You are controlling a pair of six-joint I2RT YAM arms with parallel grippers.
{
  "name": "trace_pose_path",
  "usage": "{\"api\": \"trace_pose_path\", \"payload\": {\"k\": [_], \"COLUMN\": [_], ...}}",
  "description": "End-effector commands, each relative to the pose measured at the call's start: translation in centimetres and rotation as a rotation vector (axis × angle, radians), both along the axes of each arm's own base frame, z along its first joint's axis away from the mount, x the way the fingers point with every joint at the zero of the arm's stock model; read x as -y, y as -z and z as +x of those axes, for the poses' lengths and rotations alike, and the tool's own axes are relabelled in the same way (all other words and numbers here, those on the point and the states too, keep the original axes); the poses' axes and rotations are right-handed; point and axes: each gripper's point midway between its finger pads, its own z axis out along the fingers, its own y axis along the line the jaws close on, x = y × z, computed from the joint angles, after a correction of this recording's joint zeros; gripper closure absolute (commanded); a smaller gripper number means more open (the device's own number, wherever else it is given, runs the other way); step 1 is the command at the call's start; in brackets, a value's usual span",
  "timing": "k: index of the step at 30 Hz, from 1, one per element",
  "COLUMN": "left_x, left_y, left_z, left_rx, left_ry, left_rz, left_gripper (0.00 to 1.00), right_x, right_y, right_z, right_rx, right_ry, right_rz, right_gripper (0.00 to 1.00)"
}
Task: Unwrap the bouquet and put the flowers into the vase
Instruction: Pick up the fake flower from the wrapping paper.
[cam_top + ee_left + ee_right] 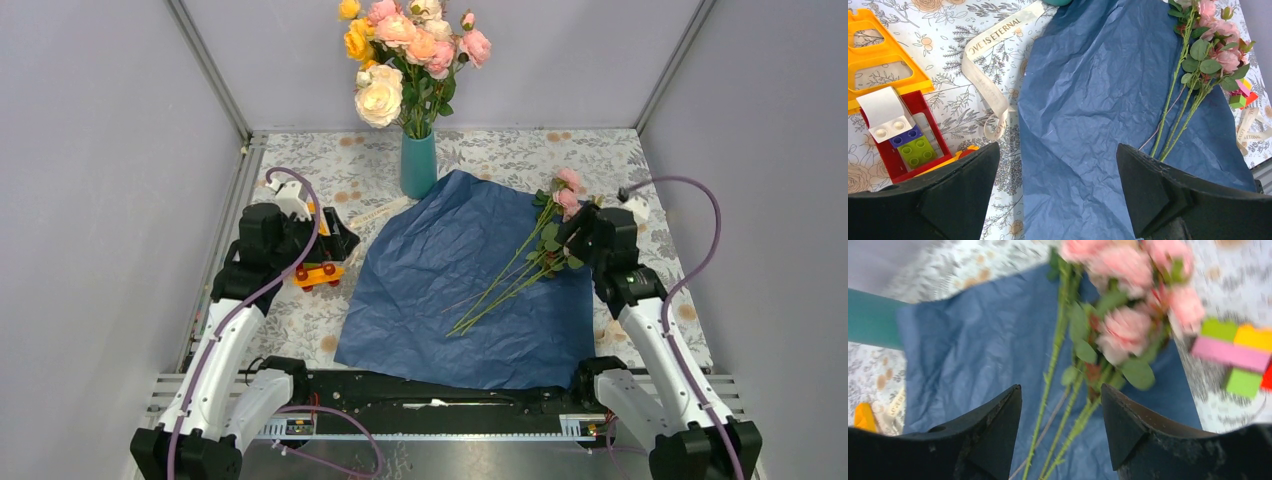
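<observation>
Right hand (1060, 387) hangs released, stems of the flowers (1123, 330) below its parted fingers, ungripped. They lie loose on the opened paper (450, 290) — unwrapping looks done. Next: clench on the stems, lift, carry to the vase (418, 165) — upright insertion needed. Left hand (1058, 146) is released, empty.

This looks like a robot test cell in a lab. Plain grey panels (100, 150) in metal framing wall the desk (500, 150) at nine, twelve and three o'clock. The left arm (225, 340) and right arm (655, 340) stand bolted to a black rail (440, 405) at six o'clock.
</observation>
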Motion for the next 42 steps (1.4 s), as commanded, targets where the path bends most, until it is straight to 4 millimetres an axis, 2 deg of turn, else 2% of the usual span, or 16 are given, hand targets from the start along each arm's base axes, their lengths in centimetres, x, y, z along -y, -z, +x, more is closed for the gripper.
{"api": "trace_pose_path", "payload": {"k": [1,6,10,15,24,26,27,34,42], "left_x": [0.5,0.4,0.6,0.6,0.5,0.4,0.4,0.3,0.4], "left_y": [-2.3,-1.9,-1.8,-1.6,-1.5,-1.5,-1.5,-1.3,-1.2], "left_z": [1.0,1.2,1.2,1.0,1.0,1.0,1.0,1.1,1.2], "left_rx": [0.075,0.069,0.070,0.066,0.063,0.062,0.062,0.054,0.046], "left_ry": [0.022,0.017,0.018,0.017,0.013,0.010,0.007,0.007,0.008], "left_rz": [-0.021,-0.018,-0.039,-0.048,-0.049,-0.049,-0.048,-0.051,-0.057], "left_gripper": [0.07,0.07,0.07,0.07,0.07,0.07,0.07,0.07,0.07], "right_x": [-0.1,-0.8,-2.0,-2.8,-2.9,-2.9,-2.7,-2.0,-1.5], "right_y": [5.2,8.6,10.7,12.7,14.1,14.4,14.8,15.4,16.0], "right_z": [-3.1,-4.3,-4.2,-4.0,-2.3,-2.1,-2.0,-1.8,-2.6], "right_rx": [-0.159,-0.198,-0.184,-0.218,-0.207,-0.213,-0.213,-0.212,-0.221], "right_ry": [0.068,0.142,0.142,0.133,0.148,0.152,0.160,0.194,0.220], "right_rz": [0.204,0.353,0.465,0.509,0.524,0.521,0.516,0.489,0.474], "right_gripper": [0.34,0.39,0.46,0.50,0.59,0.62,0.67,0.75,0.77]}}
